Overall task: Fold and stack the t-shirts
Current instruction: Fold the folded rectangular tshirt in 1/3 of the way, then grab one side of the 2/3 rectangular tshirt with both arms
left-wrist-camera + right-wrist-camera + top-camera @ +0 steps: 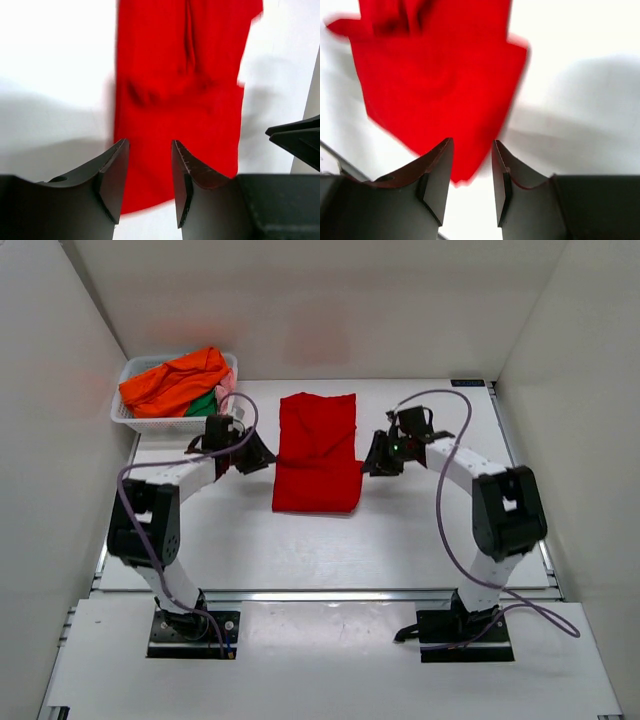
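A bright red t-shirt (317, 450) lies folded into a long strip in the middle of the table, its sleeve end toward the back. My left gripper (262, 453) hovers just off its left edge and is open; in the left wrist view the gripper (148, 142) has nothing between its fingers and the red cloth (180, 90) lies beyond them. My right gripper (372, 455) sits at the shirt's right edge, also open. In the right wrist view that gripper (472, 141) is empty above a corner of the red cloth (440, 85).
A white mesh basket (160, 425) stands at the back left corner, holding an orange shirt (175, 380), a green one (205, 403) and a pink one (226, 385). White walls close in the white table (420, 530) on three sides.
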`<state>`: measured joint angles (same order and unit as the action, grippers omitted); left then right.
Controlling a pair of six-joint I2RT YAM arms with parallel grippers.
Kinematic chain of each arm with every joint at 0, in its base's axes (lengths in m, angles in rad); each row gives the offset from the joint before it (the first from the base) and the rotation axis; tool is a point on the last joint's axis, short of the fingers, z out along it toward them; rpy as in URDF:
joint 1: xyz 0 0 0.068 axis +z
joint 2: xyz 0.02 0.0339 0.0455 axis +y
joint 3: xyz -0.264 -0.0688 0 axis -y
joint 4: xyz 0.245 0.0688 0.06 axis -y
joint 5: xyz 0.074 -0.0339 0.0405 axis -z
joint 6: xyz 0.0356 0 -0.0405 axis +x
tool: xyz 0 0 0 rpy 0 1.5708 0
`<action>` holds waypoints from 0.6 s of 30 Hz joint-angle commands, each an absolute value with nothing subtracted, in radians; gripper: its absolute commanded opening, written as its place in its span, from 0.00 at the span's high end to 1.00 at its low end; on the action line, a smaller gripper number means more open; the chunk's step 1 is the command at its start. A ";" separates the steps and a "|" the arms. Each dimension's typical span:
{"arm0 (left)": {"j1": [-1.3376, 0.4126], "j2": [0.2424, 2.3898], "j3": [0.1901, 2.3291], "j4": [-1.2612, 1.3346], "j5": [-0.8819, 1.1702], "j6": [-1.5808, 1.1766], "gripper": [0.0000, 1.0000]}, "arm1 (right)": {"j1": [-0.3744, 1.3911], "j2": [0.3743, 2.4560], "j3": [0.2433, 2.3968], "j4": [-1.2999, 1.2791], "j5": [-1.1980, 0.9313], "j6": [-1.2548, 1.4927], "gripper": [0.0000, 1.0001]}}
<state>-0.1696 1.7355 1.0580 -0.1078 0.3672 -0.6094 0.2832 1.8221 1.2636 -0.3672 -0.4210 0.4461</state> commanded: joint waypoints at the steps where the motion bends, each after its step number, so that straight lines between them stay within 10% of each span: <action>1: -0.222 1.593 0.936 -0.094 0.361 -0.595 0.50 | 0.321 1.630 1.094 -0.226 -0.408 0.524 0.67; 18: -0.393 1.429 0.581 0.156 0.008 -0.750 0.41 | 0.465 1.615 0.750 0.202 -0.383 0.796 0.53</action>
